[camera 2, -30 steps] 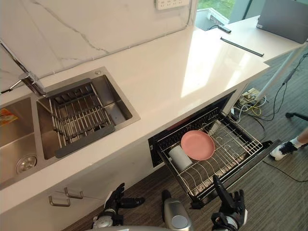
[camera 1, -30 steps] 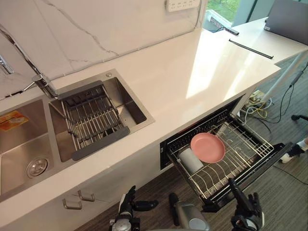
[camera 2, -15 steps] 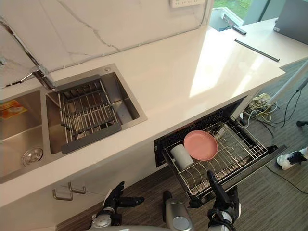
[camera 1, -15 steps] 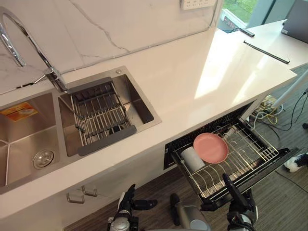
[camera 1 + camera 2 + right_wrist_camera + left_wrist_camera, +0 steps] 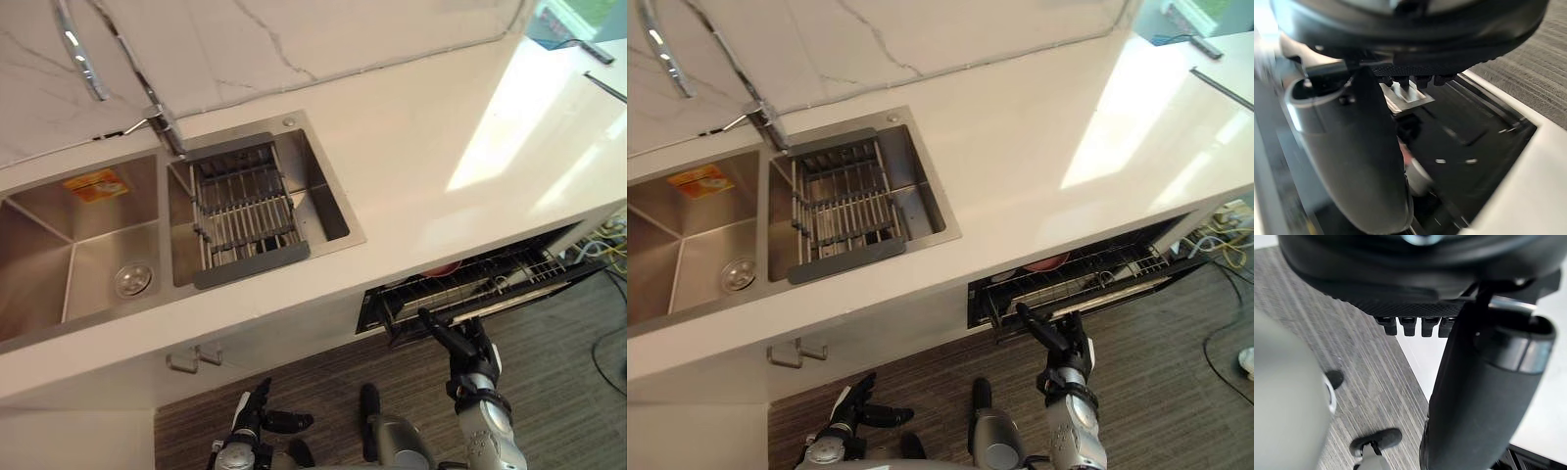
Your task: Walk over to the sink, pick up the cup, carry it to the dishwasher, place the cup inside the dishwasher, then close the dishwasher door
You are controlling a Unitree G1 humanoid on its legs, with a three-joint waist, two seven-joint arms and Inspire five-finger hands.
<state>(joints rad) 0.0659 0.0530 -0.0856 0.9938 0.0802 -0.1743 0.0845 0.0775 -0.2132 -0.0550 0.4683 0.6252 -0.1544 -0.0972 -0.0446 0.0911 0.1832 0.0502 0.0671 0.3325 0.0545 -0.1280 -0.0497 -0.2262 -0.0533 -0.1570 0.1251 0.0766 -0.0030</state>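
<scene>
The dishwasher rack [image 5: 480, 284] sits mostly pushed in under the white counter [image 5: 460, 147], with only a narrow strip of wire basket and a sliver of the pink plate [image 5: 443, 268] showing. The counter edge hides the cup. My right hand [image 5: 468, 345] is open, its straight fingers up against the rack's front edge. In the right wrist view the fingers [image 5: 1410, 81] meet a metal front piece, and I cannot tell whether a pale round shape [image 5: 1418, 178] beyond the thumb is the cup. My left hand [image 5: 250, 416] hangs open low over the floor and holds nothing.
A double steel sink [image 5: 78, 245] is set in the counter at the left, with a wire drying rack [image 5: 240, 211] in its right basin and a faucet [image 5: 78, 49] behind. Cabinet handles [image 5: 196, 357] stick out below the sink. Grey wood floor lies in front.
The dishwasher rack has slid from fully pulled out to almost fully under the counter, and my right hand has followed its front edge. The camera has shifted too.
</scene>
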